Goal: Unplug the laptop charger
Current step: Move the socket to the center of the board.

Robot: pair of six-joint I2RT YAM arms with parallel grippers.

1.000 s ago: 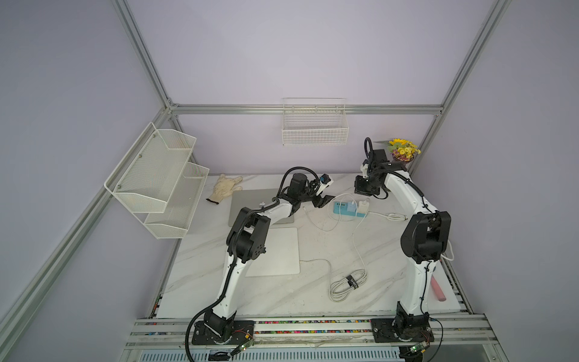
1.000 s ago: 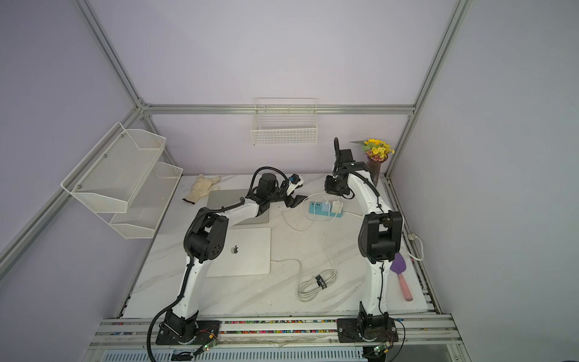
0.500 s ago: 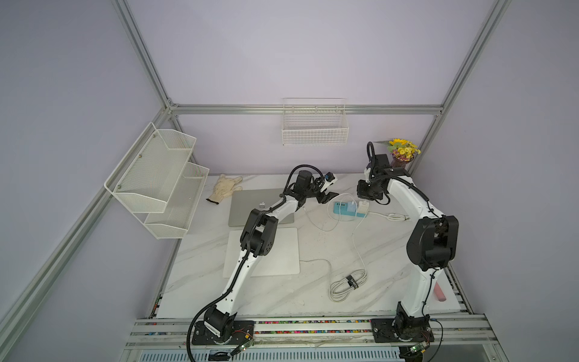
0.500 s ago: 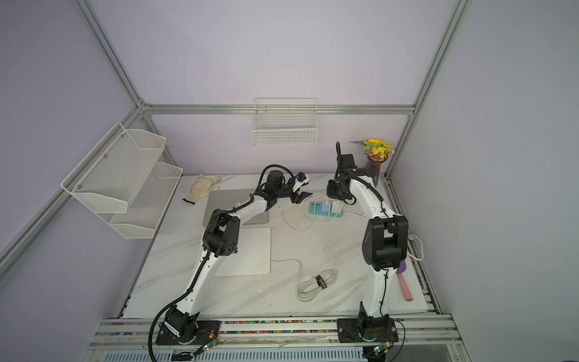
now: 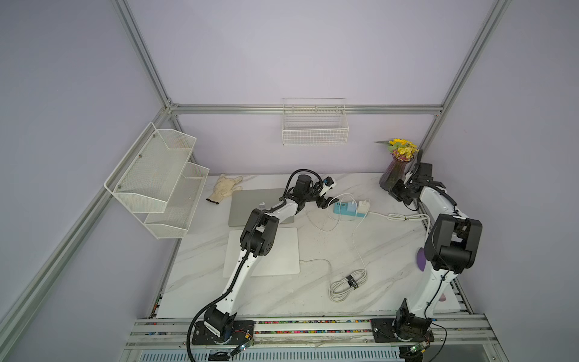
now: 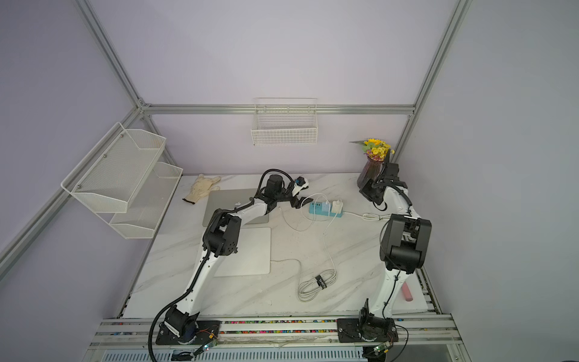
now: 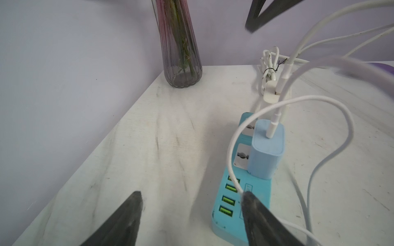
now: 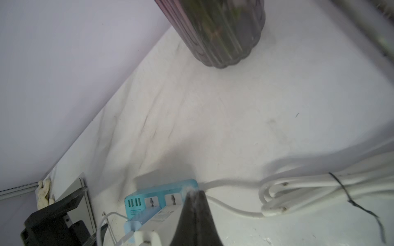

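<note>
Standing in power strip (image 7: 255, 187), white charger (image 7: 271, 93) beyond left gripper (image 7: 190, 193).

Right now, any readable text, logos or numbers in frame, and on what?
No words or numbers legible.
Apple logo, no text: grey laptop lid.
Print on cable strap: too small.
Label on power strip: blurred.
Print on white charger: blurred.

Noted: left arm (image 5: 239, 272) and right arm (image 5: 430, 288) have white link shells, bulky black joint housings, black bases; black corrugated conduit (image 5: 189, 340) along left arm; left gripper (image 7: 190, 192) has dark grey tapered fingers (image 7: 123, 217)
</note>
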